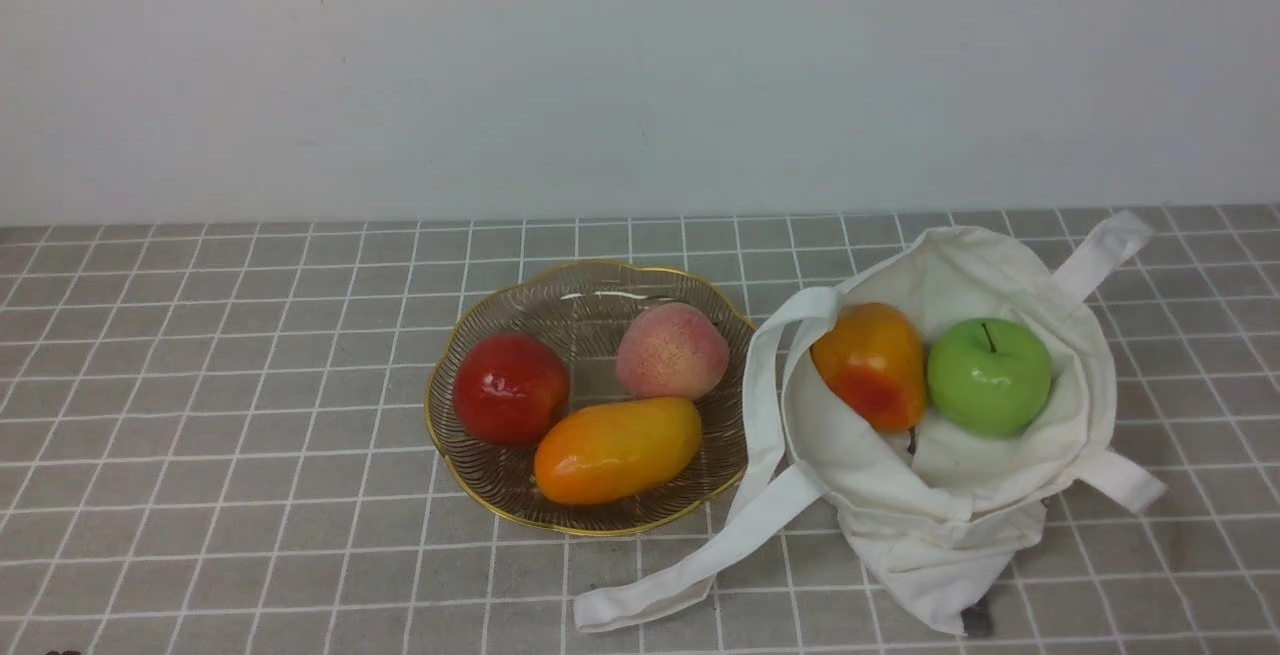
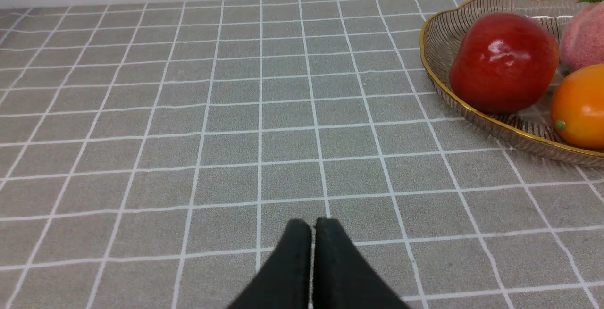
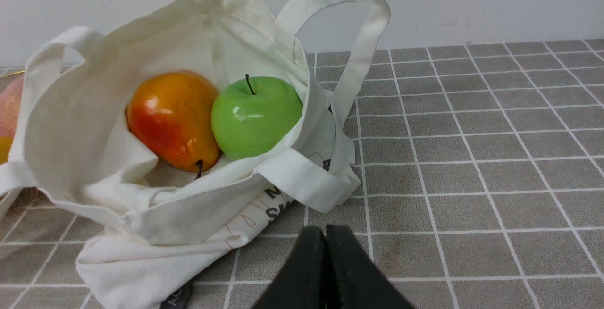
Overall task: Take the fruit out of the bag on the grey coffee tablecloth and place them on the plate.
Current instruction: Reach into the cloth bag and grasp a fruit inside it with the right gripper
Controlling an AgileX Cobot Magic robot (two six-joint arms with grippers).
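Note:
The off-white cloth bag [image 1: 1000,495] lies open on the grey grid tablecloth [image 1: 250,385], right of the plate [image 1: 590,285]. Inside it sit a green apple [image 1: 988,375] and a stubby orange-yellow fruit with a red blush [image 1: 872,363], touching each other. Both show in the right wrist view: the apple [image 3: 255,115], the blushed fruit [image 3: 172,118], the bag [image 3: 141,214]. My right gripper [image 3: 325,233] is shut and empty, low over the cloth just in front of the bag. My left gripper [image 2: 314,226] is shut and empty over bare cloth, left of the plate [image 2: 434,68]. Neither gripper shows in the front view.
The plate holds a dark red apple [image 1: 510,387], a pink peach [image 1: 670,350] and a long orange-yellow fruit [image 1: 617,448]. A long white strap [image 1: 760,525] lies along the plate's right rim and across the cloth in front. A white wall stands behind the table.

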